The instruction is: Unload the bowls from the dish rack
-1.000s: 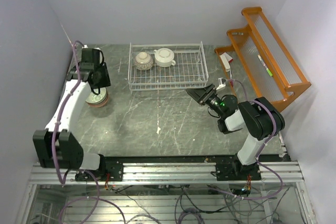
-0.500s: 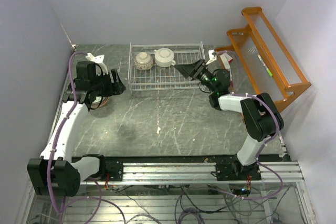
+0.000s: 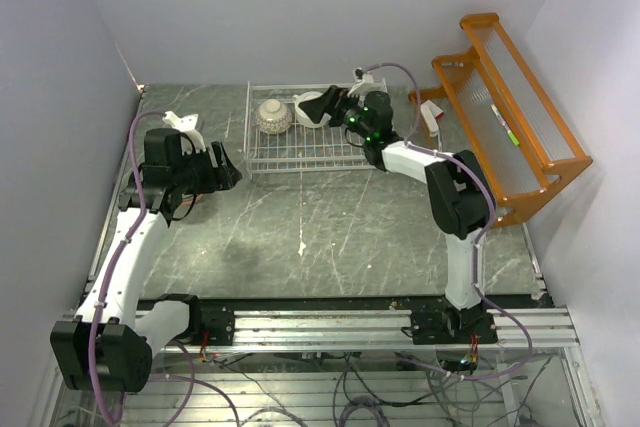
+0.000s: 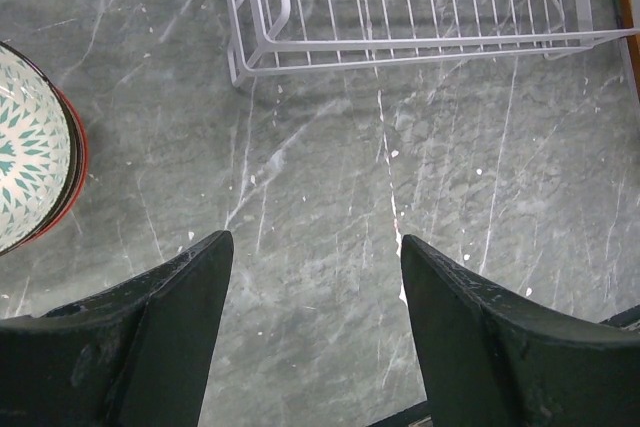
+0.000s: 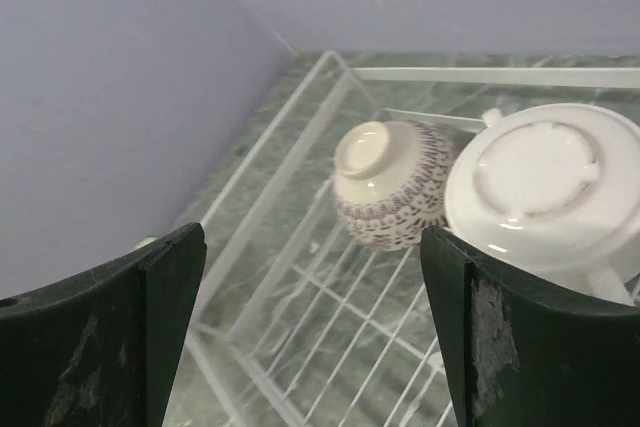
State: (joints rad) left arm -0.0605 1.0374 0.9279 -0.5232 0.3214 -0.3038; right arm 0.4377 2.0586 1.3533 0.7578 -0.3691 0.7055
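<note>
The white wire dish rack (image 3: 300,152) stands at the back middle of the table. Two bowls lie upside down in its far left part: a grey-patterned bowl (image 3: 273,114) and a white bowl with a side handle (image 3: 308,107). My right gripper (image 3: 325,107) is open over the rack, right beside the white bowl. In the right wrist view the patterned bowl (image 5: 390,187) and the white bowl (image 5: 545,182) lie just ahead of the open gripper (image 5: 315,287). My left gripper (image 3: 225,162) is open and empty over bare table. A teal-patterned, red-rimmed bowl (image 4: 30,172) sits on the table left of my left gripper (image 4: 315,257).
An orange wooden shelf (image 3: 510,107) stands at the right back, holding a pen. The rack's near corner (image 4: 240,62) is ahead of the left gripper. Walls close the table at the left and back.
My right gripper has swung from the table's right side up and left over the rack to the white bowl. My left gripper has drawn away from the bowls on the table and turned right.
</note>
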